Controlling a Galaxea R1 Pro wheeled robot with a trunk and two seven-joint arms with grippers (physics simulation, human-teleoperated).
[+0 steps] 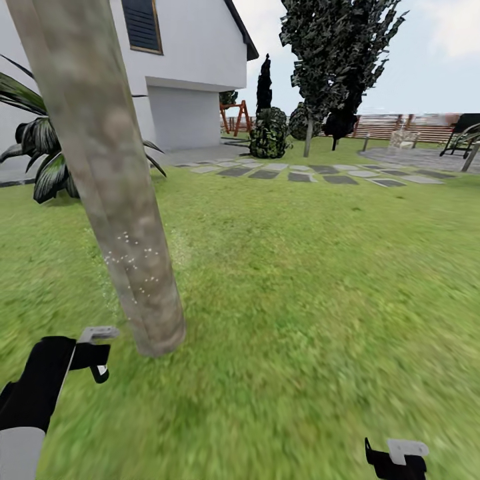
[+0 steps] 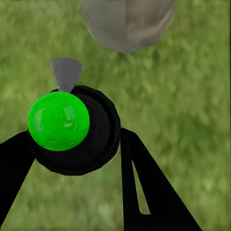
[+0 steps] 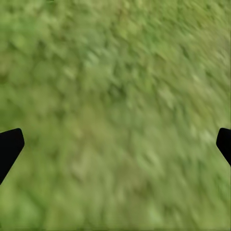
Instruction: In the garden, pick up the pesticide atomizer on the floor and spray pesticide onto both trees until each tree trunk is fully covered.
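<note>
Foliage of near tree trunk cut off.

1. two grippers: the left gripper and the right gripper.
2. one pesticide atomizer, with one green spot.
3. two tall trees: the near tree trunk and the far tree.
4. one palm.
5. one house.
6. one fence.
</note>
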